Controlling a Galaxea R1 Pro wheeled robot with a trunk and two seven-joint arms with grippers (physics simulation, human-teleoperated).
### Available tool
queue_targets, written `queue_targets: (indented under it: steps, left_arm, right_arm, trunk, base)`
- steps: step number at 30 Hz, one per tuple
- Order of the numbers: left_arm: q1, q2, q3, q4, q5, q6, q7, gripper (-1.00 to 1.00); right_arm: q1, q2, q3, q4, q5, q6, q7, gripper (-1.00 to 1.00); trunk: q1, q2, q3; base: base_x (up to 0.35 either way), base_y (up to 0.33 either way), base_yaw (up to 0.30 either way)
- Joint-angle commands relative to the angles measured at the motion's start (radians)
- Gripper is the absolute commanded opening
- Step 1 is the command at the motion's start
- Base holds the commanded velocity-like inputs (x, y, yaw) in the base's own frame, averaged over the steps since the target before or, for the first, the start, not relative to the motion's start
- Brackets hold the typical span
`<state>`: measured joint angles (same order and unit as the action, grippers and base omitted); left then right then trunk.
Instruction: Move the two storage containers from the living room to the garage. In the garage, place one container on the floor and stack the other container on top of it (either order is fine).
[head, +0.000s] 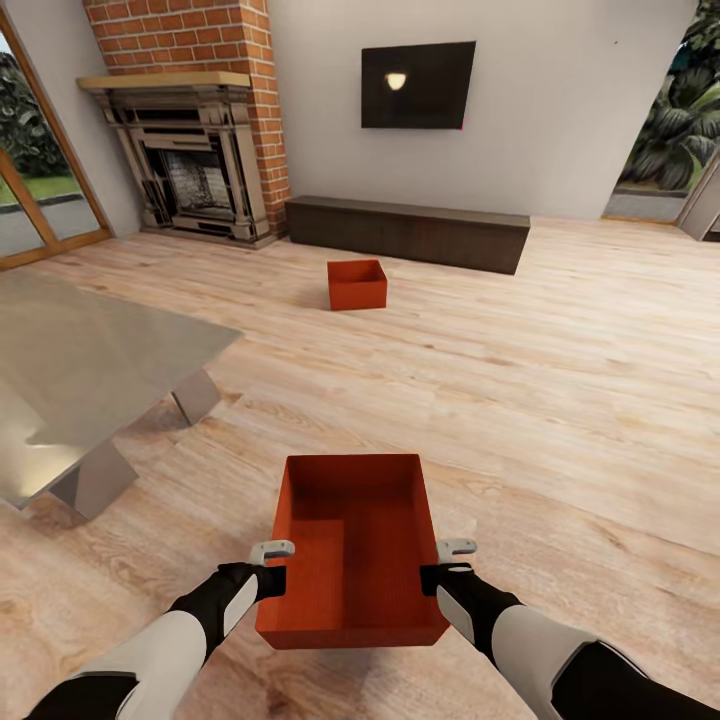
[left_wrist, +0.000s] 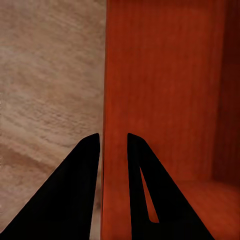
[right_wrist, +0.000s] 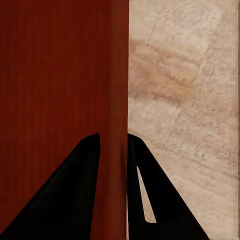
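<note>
Both end effectors, left (head: 272, 562) and right (head: 452, 562), pinch the near container's (head: 355, 560) side walls at lower centre; it looks empty, as seemingly does the far container (head: 357, 284) at upper centre.

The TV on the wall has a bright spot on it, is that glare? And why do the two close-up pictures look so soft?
Head view: yes, the TV mirrors a lamp-like glow; the glass table shows a pale sheen. Left wrist view: the container wall and the floor look smeared, so close to the lens. Right wrist view: same softness, and the right claw shows as a black silhouette.

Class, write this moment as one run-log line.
place: living room | both grippers shut on near container | second container on wood floor
</note>
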<state>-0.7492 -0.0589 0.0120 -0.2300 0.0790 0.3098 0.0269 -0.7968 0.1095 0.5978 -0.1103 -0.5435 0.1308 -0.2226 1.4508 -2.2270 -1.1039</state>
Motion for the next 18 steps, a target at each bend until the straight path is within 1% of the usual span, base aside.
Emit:
queue_targets:
  steps: [1, 18]
  left_arm:
    - [0.001, 0.001, -0.003, 0.001, -0.007, 0.008, 0.01, -1.0]
    - [0.001, 0.002, -0.003, 0.001, -0.007, 0.008, 0.01, -1.0]
  right_arm:
    - [-0.001, -0.001, -0.001, -0.005, 0.02, 0.006, -0.009, -1.0]
    - [-0.001, -0.001, -0.001, -0.005, 0.02, 0.001, -0.009, -1.0]
  trunk:
    - [-0.004, 0.007, 0.003]
    - [-0.069, 0.126, 0.056]
  base:
    - [0.0, 0.0, 0.0]
    - [0.0, 0.0, 0.0]
